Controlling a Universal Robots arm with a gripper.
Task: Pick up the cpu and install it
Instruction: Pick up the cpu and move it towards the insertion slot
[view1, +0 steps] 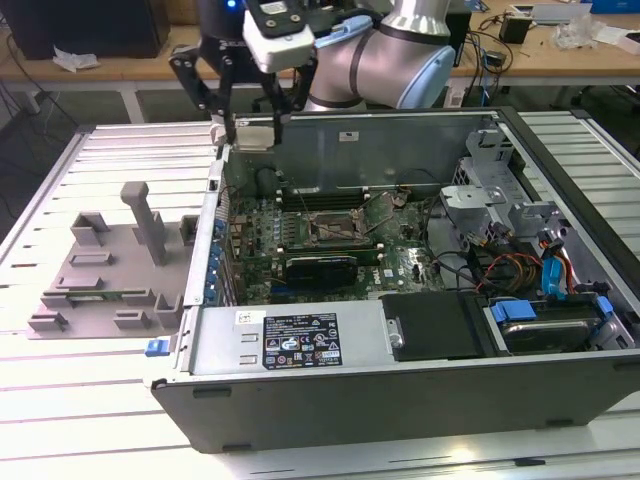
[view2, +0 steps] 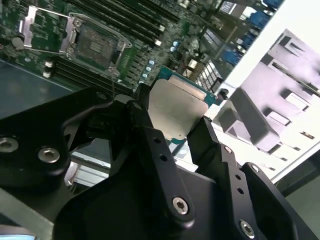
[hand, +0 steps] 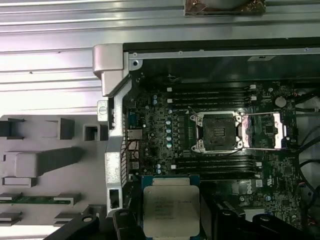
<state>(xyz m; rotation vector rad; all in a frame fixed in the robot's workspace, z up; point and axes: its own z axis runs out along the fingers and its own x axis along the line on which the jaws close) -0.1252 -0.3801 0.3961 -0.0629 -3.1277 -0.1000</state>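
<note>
My gripper (view1: 252, 128) hangs above the back left corner of the open computer case (view1: 300, 345) in the exterior view. It is shut on the cpu (view1: 251, 131), a flat square chip with a silver top and a thin green edge. In both wrist views the cpu (view2: 175, 111) (hand: 170, 209) sits between the black fingers (view2: 150, 135), its silver top facing the cameras. The dark motherboard socket (view1: 335, 232) (view2: 97, 45) (hand: 217, 132) lies open in the middle of the board, apart from the gripper, with its metal load plate (hand: 262, 131) flipped aside.
A grey plastic tray (view1: 100, 270) (hand: 45, 160) with raised blocks lies left of the case in the exterior view. Inside the case are memory slots (hand: 210, 95), a black drive cover (view1: 435, 325), a metal cage (view1: 490, 200) and coloured cables (view1: 555, 270). The case's back wall (view1: 370, 135) stands close to the gripper.
</note>
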